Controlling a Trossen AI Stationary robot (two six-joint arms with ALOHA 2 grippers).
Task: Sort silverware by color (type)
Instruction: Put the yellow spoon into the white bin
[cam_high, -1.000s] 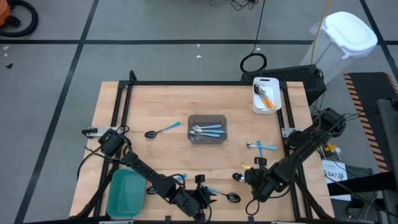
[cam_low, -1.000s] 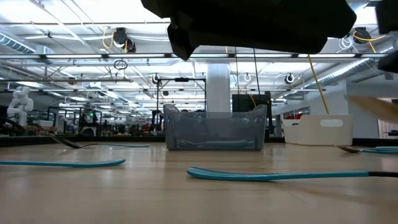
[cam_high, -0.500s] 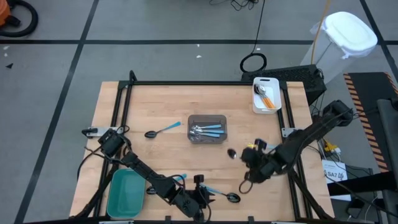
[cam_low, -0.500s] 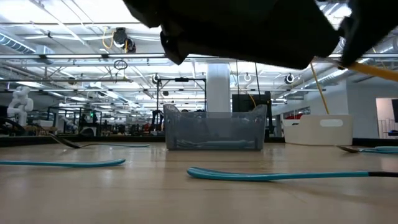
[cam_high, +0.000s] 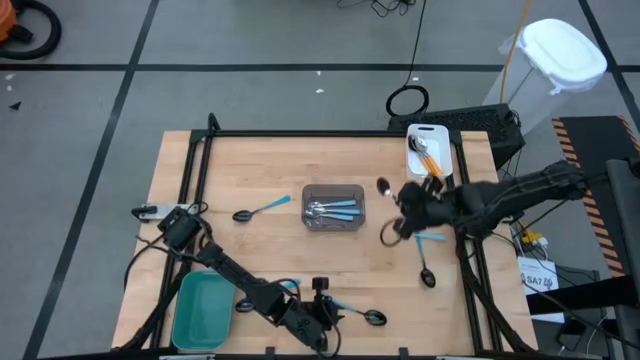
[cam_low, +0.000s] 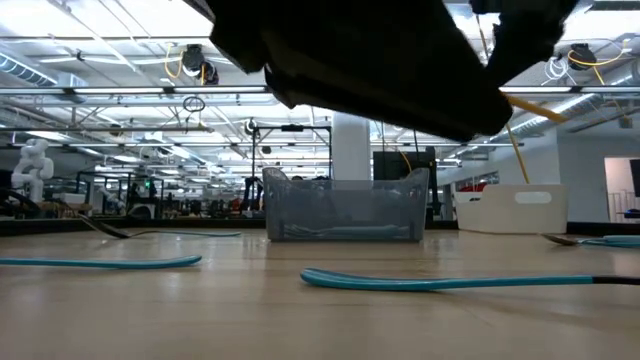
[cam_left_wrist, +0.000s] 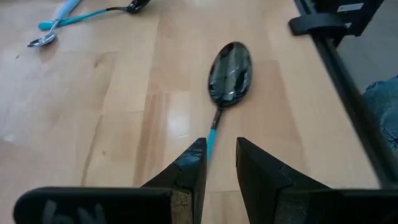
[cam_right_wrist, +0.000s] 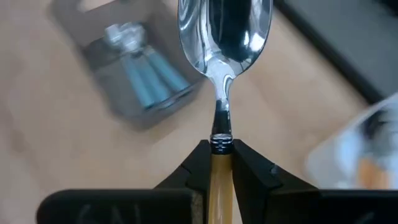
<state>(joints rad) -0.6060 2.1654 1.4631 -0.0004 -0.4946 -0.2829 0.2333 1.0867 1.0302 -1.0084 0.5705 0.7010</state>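
The silver-bowled spoon with the orange handle (cam_right_wrist: 222, 37) was clamped in the right gripper (cam_high: 412, 197), which held it by the handle with both fingers closed tight around it. In the high view the spoon hung above the bench (cam_high: 250, 170), between the grey bin (cam_high: 333, 207) and the white tray (cam_high: 428, 152), its bowl near the grey bin's far right corner. A second earlier the right gripper had been low at the near right of the bench; half a second earlier it was midway along the right side; now it had swung up toward the white tray, carrying the spoon with it. The spoon's long axis ran straight out from the fingers, bowl leading, pointing toward the bench's left side and slightly away from the robot.

The grey bin held several silver spoons with light-blue handles, and the white tray held orange-handled ones. A black-bowled spoon (cam_high: 425, 272) lay on the bench near the right rail, bowl toward the near edge. Another blue-handled spoon (cam_high: 258, 210) lay left of the grey bin, handle angled up to the right.

The left gripper (cam_left_wrist: 218, 163) had barely moved: it sat at the near edge, narrowly parted, with the thin blue handle of a black spoon (cam_left_wrist: 229, 73) lying on the bench below its fingers, the bowl pointing away from it. A teal bin (cam_high: 203, 310) stood at the near left corner.
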